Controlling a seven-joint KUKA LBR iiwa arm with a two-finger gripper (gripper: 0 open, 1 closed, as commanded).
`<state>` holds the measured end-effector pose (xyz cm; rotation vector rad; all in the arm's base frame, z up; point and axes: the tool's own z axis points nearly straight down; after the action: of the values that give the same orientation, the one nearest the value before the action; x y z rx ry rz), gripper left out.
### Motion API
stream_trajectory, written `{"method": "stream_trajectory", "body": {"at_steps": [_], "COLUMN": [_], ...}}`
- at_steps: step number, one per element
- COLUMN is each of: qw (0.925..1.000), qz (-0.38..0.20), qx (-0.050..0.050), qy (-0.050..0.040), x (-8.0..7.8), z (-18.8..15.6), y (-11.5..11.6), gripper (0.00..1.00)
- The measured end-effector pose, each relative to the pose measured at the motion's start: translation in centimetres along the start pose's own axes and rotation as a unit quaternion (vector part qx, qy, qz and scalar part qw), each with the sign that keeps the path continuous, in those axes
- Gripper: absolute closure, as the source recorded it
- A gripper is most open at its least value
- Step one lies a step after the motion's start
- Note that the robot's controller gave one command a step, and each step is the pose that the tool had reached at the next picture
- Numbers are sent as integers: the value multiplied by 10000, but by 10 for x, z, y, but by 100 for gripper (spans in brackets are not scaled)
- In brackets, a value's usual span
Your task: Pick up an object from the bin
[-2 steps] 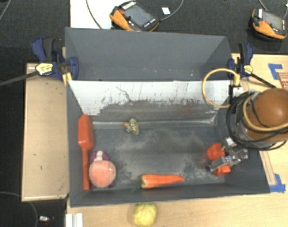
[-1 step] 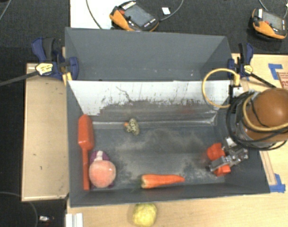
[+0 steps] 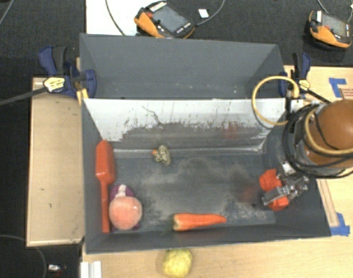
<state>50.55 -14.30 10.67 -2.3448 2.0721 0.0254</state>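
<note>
The grey sheet-metal bin [image 3: 206,179] has a dark floor and a paler back wall streaked with rusty-brown scratches. At the frame's left lies an orange-red plastic scoop [image 3: 104,169], and beside it a pale pink round ball [image 3: 125,212] with a purple patch. At bottom centre is an orange carrot-shaped toy [image 3: 199,219]. Left of centre sits a small mottled olive-and-tan lump [image 3: 162,154]. At the right, the gripper [image 3: 278,193] is orange-red and black.

My pincer [image 3: 279,194] is hanging by the bin's [image 3: 199,178] right wall. A scoop [image 3: 104,169] is lying along the left wall, a ball [image 3: 125,211] beside it in the front left corner, a carrot [image 3: 198,220] along the front edge.
</note>
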Motion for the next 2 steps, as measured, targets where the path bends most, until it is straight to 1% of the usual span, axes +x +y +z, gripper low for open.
{"method": "stream_trajectory", "body": {"at_steps": [1, 2], "qw": [10000, 10000], "qz": [24, 34], "qx": [7, -16], "qy": [-36, -47], "x": [-4, -4], "z": [-17, -25], "y": [0, 1], "gripper": [100, 100]}}
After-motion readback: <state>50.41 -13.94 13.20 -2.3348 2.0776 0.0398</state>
